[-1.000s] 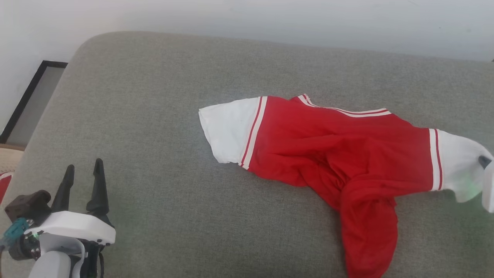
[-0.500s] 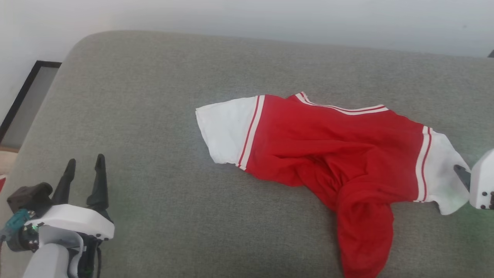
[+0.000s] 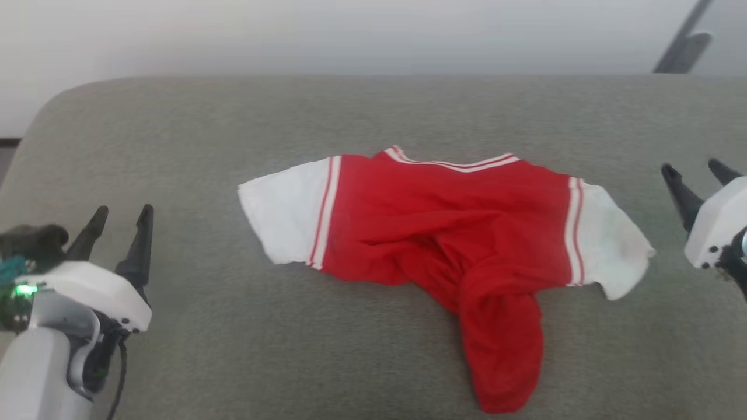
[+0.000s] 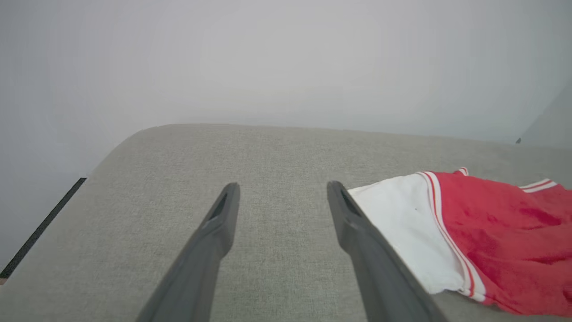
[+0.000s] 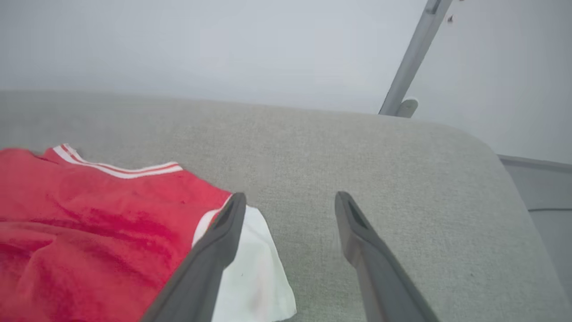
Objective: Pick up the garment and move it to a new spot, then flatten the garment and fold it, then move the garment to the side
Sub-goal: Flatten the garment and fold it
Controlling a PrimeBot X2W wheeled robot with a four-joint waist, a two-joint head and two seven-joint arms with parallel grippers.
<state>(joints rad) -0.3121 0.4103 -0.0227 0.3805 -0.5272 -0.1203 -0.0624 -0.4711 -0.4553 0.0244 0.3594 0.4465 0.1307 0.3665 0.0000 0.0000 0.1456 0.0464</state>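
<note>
- Both ends of the red short-sleeved garment (image 3: pixel 443 216) of thin fabric, with white sleeves and striped trim, are flanked; it lies crumpled on the grey upholstered surface (image 3: pixel 204 350), touching neither gripper.
- The left gripper (image 3: pixel 125 209) has its dark fingers spread wide and empty; one white sleeve lies ahead and to its right, near its right fingertip.
- The right gripper (image 3: pixel 691 166) is likewise parted, holding nothing; the other white sleeve sits just beside its left finger.
- One bunched red fold trails toward the robot between the two; I judge the garment is placed and flattening comes next, hence a gripper posed at each end.
</note>
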